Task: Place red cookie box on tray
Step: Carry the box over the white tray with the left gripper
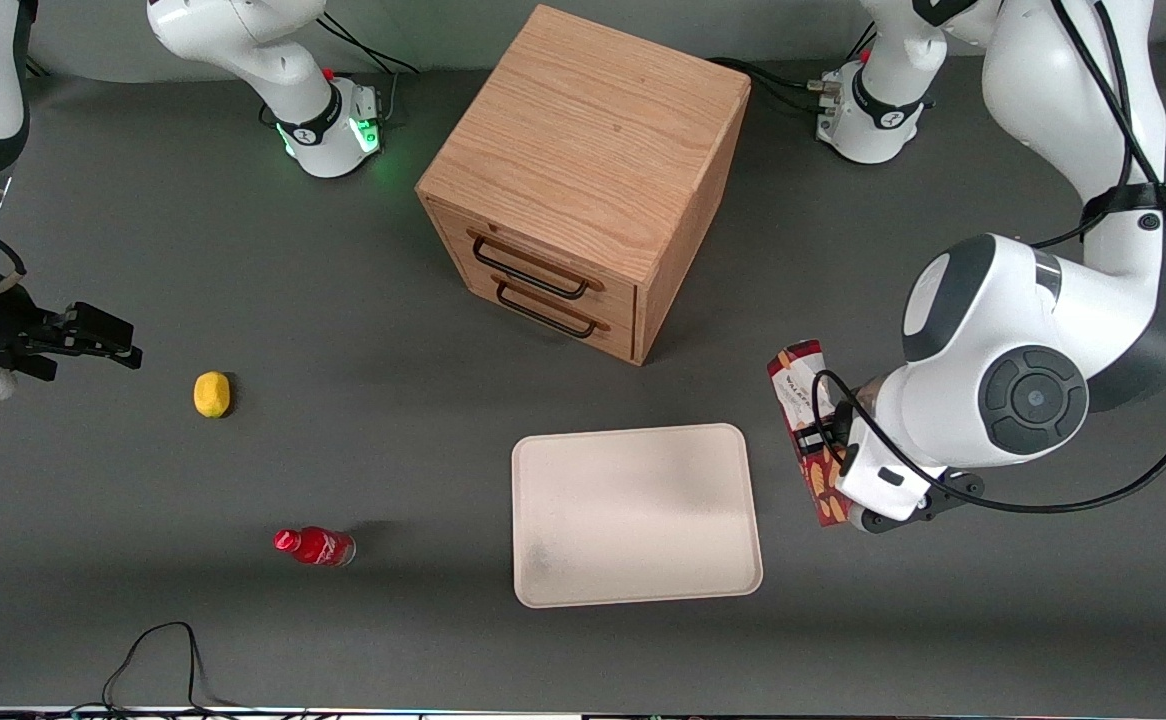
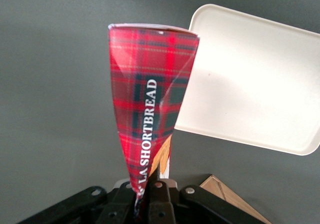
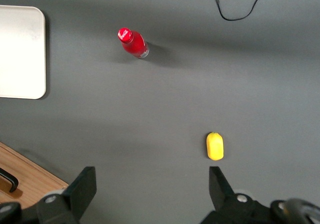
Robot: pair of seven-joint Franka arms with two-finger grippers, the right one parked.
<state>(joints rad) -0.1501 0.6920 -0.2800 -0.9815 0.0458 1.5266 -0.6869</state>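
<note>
1. Dark grey desk point(image 1: 343, 300) carried everything; a wooden two-drawer cabinet point(image 1: 583, 180) stood at mid-desk, farther from the front camera than the tray point(image 1: 633, 515).
2. Red cookie box point(image 1: 811, 440) was held level in the left arm's gripper point(image 2: 150, 196), just beside the tray's short edge toward the working arm's end of the desk, and not over the tray.
3. Gripper was clamped across the box near its mid-length. In the wrist view the tartan panel looked pinched and creased where the fingers point(image 2: 160, 204) met it.
4. Handling, as a judgement: light, thin cardboard, stiff along its length but easily crushed across the flat faces. A hold across the narrow sides near mid-length would likely deform it less than the present grip across the flat faces.
5. Whether the box touched the desk could not be told.
6. Tray rim was low and rounded; it would probably call for only a slight lift to pass over.
7. Tray surface was bare and far wider than the box, so there was ample room to lay it flat.
8. Small red bottle point(image 1: 315, 546) and a yellow fruit point(image 1: 211, 394) lay well apart, toward the parked arm's end, clear of any likely path.
</note>
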